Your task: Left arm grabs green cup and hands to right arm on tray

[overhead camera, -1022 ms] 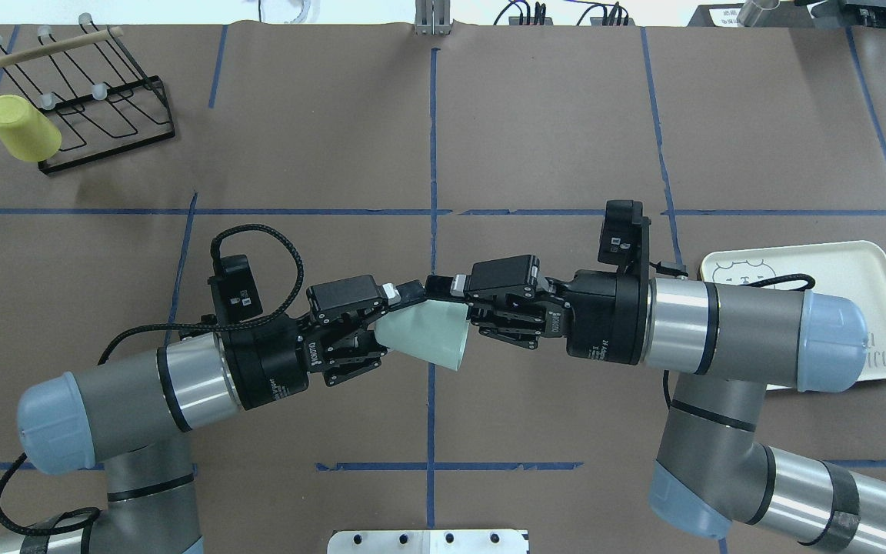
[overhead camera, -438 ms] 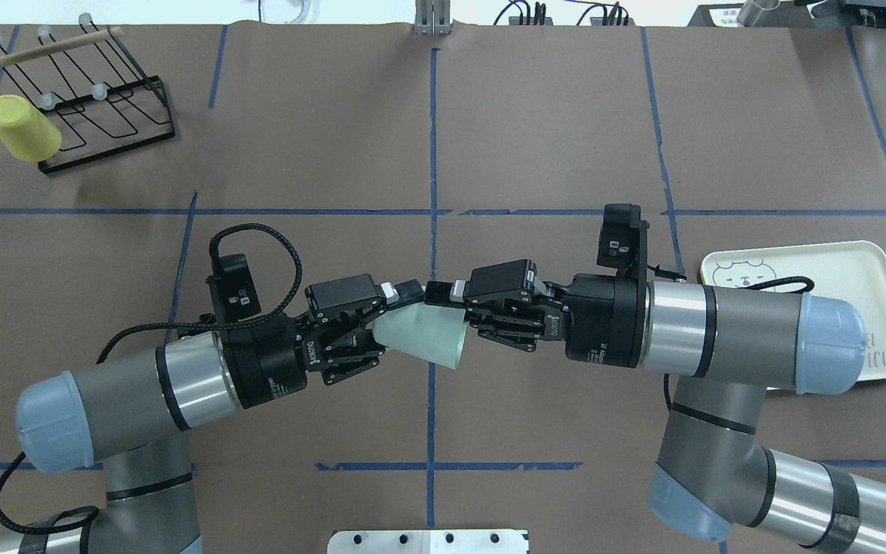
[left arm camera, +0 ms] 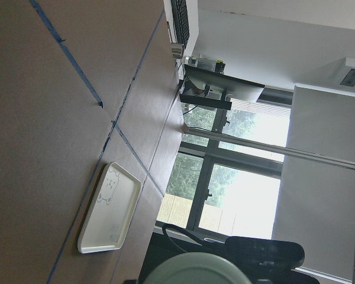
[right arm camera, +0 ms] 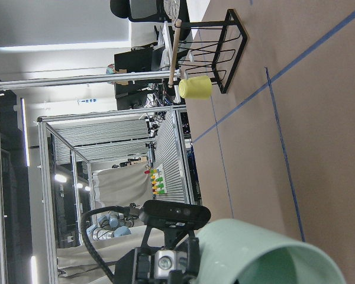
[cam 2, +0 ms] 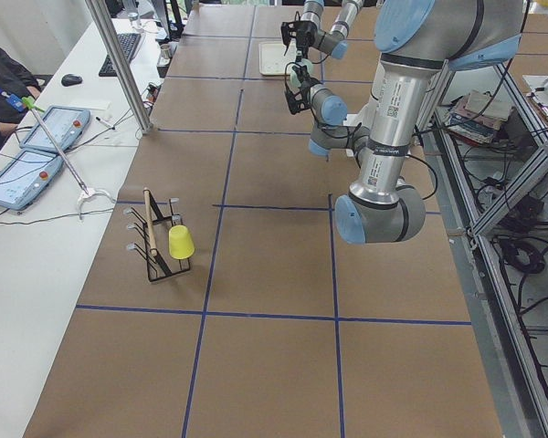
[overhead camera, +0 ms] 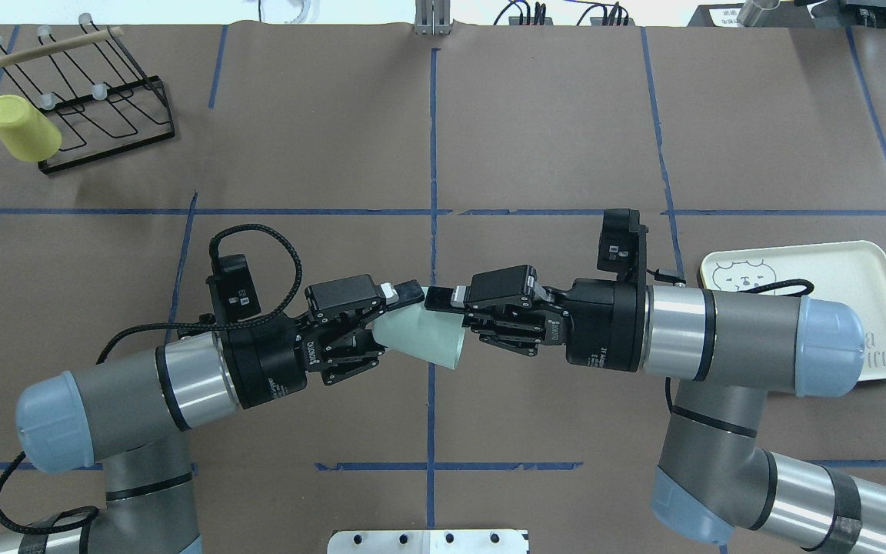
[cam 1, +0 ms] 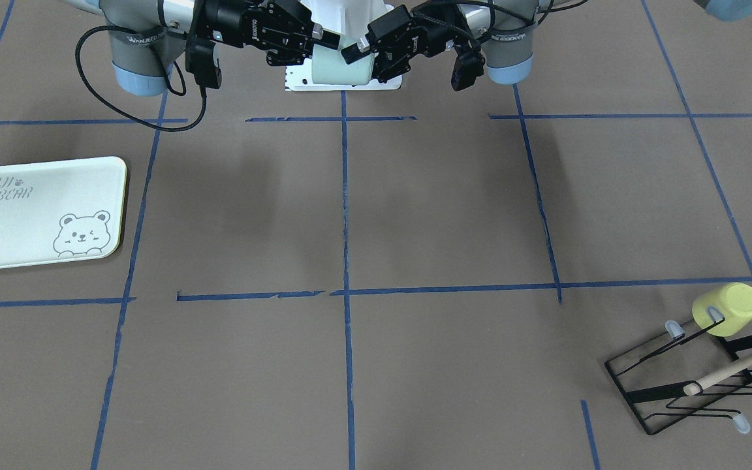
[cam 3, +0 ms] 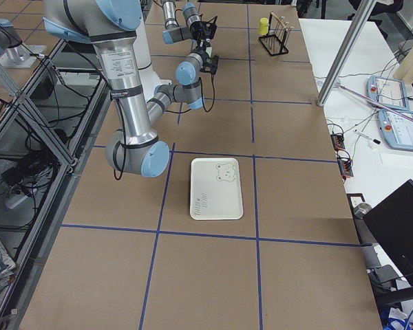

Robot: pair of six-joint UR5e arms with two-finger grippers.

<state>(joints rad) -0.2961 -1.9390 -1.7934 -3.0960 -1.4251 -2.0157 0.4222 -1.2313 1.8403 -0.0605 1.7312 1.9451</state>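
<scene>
Overhead exterior, centre frame: small pale mint-green plastic tumbler (overhead camera: 424,337), aloft and sideways, base clamped in my left black two-finger claw (overhead camera: 391,327), mouth offered to my right claw (overhead camera: 460,322), whose fingers straddle it, bite not discernible; cream bear-print plastic tray (overhead camera: 885,308) waits mid-right.

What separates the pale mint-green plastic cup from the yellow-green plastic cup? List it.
The pale mint-green plastic cup lies sideways in the left gripper, off the table; the brighter yellow-green plastic cup hangs tilted on the black wire rack, ungripped. Both are small, tapered, handleless.
</scene>
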